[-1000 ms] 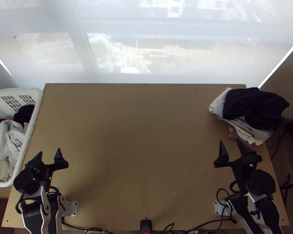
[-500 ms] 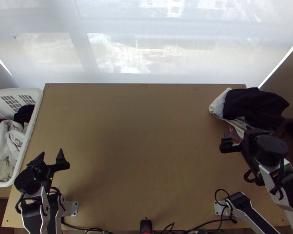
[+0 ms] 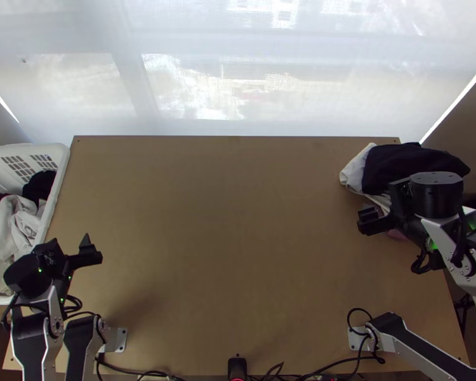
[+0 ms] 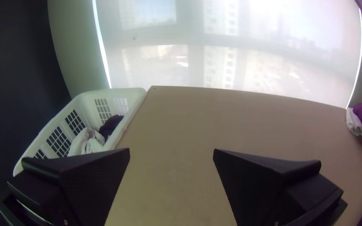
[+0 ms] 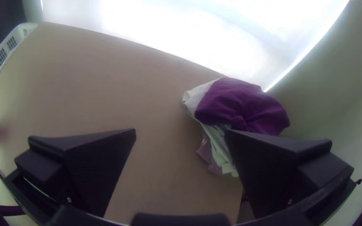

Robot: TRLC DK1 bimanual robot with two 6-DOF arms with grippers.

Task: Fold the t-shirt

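Bunched clothes lie just beyond the spread right pincer.

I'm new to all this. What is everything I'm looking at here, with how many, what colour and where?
Table: one, light wood, centre.
Laundry basket: one, white, left edge.
Clothes in basket: pale ones and a dark one; exact count unclear.
Clothes pile: one, bunched, far right of the table; purple cloth on top (nearly black from above), white and mauve beneath; number of garments unclear.
Window blind: one, white, beyond the table.
Cables: several, black, near edge.
Robot arms: two, silver-grey and black, one per side.
Left gripper: one, black, open, beside the basket.
Right gripper: one, black, open, near the pile.
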